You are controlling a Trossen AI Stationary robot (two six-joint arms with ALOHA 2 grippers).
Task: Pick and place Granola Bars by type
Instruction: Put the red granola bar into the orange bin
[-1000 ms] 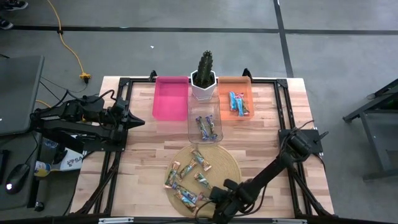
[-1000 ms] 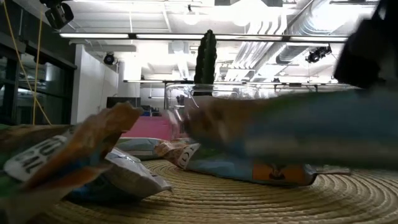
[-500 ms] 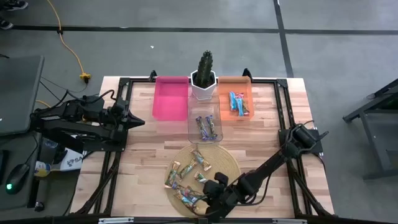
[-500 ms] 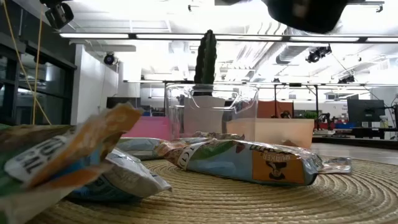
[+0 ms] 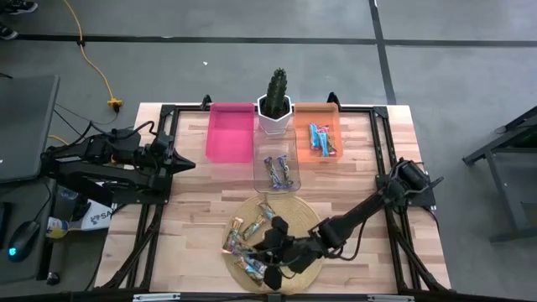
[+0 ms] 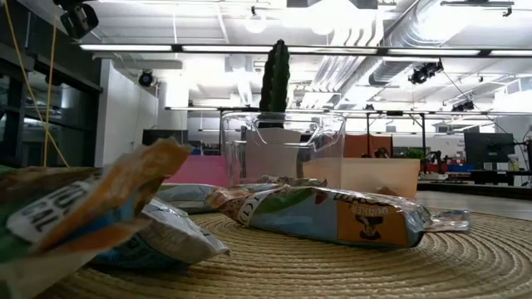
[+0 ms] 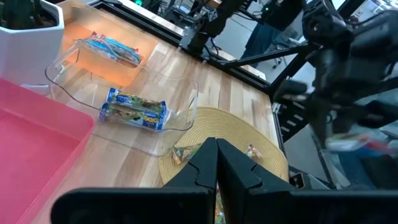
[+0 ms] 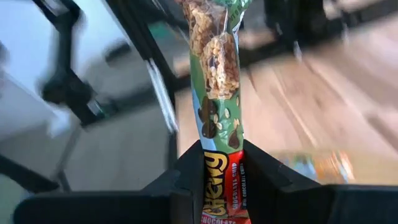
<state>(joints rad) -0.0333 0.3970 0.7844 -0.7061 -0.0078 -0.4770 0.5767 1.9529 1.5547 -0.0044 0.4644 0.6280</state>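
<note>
Writing: wrapper in right wrist view reads "Chewy", then "CHOCOLATE CHIP" in small print below; green top, red lower part, oat-and-chip photo. Other wrappers too small or blurred to read.
Held bar (image 8: 217,93): stands up from between right gripper's (image 8: 221,199) two dark fingers, pinched at its red lower end, rest sticking out free past the tips.
Right gripper, high view (image 5: 273,252): high over round woven mat (image 5: 312,220), near its 7 o'clock edge, arm reaching in from table's 4 o'clock side.
Bars on mat (image 5: 247,235): loose heap on mat's 9 o'clock half, below the gripper; low view shows crinkly wrappers (image 6: 332,218) lying flat on the weave.
Clear bin (image 5: 276,172): at 12 o'clock from mat, purple-silver bars inside.
Orange bin (image 5: 317,126): far edge, at 1 o'clock; blue-red bars inside.
Pink bin (image 5: 231,138): far edge, at 11 o'clock.
Cactus (image 5: 276,88): in white pot betw pink and orange bins.
Left gripper (image 7: 216,163): parked at table's 9 o'clock edge, fingers pressed together, nothing betw them.
Surface: pale wood tabletop (image 5: 193,201), black frame rails.
Room: grey floor w/ dark tape lines, yellow cable at 10 o'clock; low view shows white ceiling, strip lights, ducts.
</note>
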